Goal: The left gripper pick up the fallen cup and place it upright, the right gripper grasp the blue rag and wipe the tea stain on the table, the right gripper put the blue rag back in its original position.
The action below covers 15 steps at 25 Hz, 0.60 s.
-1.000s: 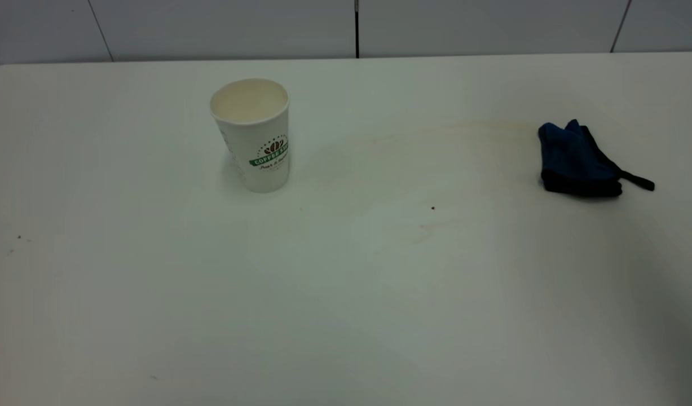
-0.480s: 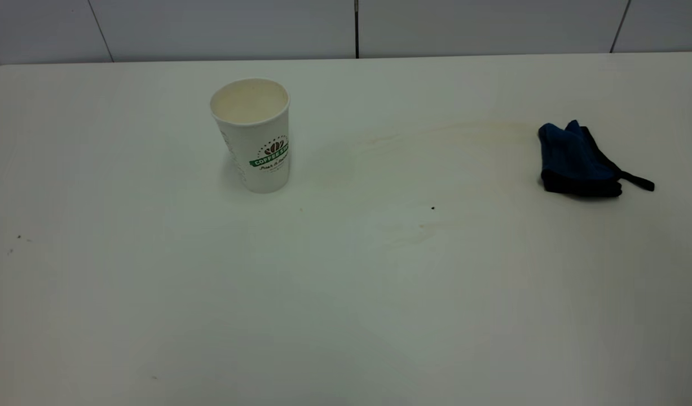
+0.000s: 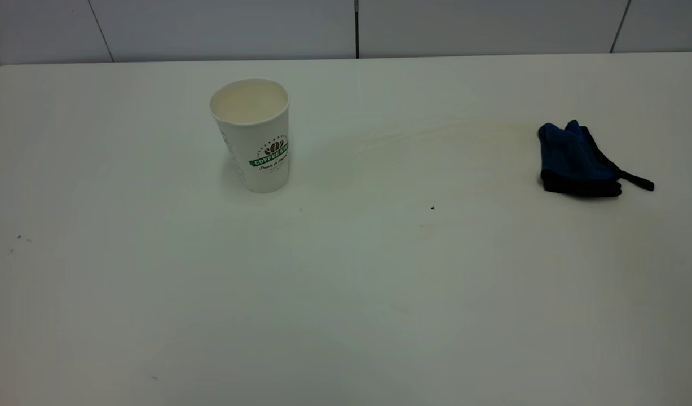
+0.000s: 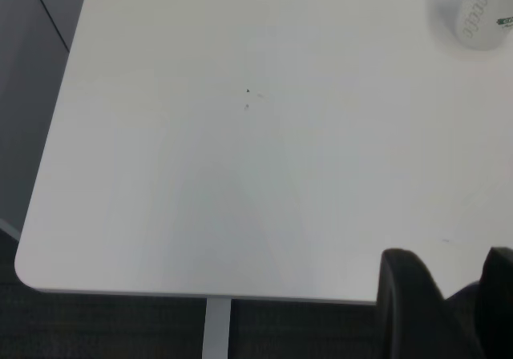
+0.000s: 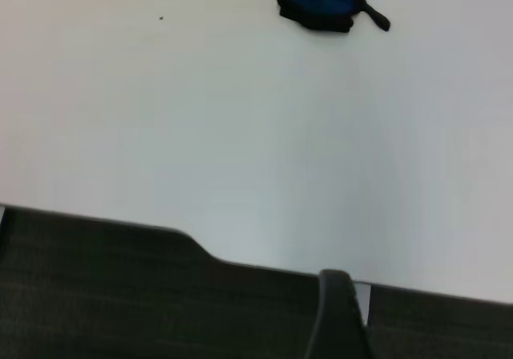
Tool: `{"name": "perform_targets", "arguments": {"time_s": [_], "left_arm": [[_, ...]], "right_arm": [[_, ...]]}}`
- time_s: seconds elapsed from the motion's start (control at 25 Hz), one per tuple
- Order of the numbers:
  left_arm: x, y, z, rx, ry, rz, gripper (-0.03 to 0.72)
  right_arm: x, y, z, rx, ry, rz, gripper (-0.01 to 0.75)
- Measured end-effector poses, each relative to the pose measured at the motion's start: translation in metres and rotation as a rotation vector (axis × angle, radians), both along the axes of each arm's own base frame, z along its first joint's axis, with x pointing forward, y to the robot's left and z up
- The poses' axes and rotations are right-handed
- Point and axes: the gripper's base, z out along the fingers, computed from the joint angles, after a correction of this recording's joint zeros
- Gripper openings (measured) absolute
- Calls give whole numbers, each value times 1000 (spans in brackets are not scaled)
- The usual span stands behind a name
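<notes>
The white paper cup (image 3: 255, 135) with the green banner stands upright on the table (image 3: 346, 316) at the back left; its base also shows in the left wrist view (image 4: 481, 14). The blue rag (image 3: 577, 160) lies bunched at the right, its strap trailing right, also seen in the right wrist view (image 5: 321, 2). Of the tea stain only faint tan streaks (image 3: 447, 132) show between cup and rag. My left gripper (image 4: 457, 295) hangs open and empty over the table's near edge, far from the cup. My right gripper (image 5: 341, 311) sits off the table's edge, far from the rag.
A tiny dark speck (image 3: 432, 208) lies mid-table, and small specks (image 3: 18, 237) mark the left side. A grey panelled wall (image 3: 346, 28) runs behind the table. Dark floor (image 5: 96, 295) lies below the near edge.
A dark shadow at the table's near right corner has faded away. The faint smear near the middle looks weaker. Cup and rag have not moved.
</notes>
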Motion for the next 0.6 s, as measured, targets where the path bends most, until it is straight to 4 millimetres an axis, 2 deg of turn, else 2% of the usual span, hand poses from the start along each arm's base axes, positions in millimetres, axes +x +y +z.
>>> {"name": "perform_targets", "arguments": {"time_s": [0.16, 0.32, 0.6], "left_arm": [[0, 0, 0, 0, 0, 0, 240], [0, 0, 0, 0, 0, 0, 240], [0, 0, 0, 1, 0, -1, 240]], "right_arm": [[-9, -1, -17, 6, -57, -31, 589], [-9, -1, -29, 12, -136, -32, 589], [-13, -1, -36, 14, -164, -32, 589]]}}
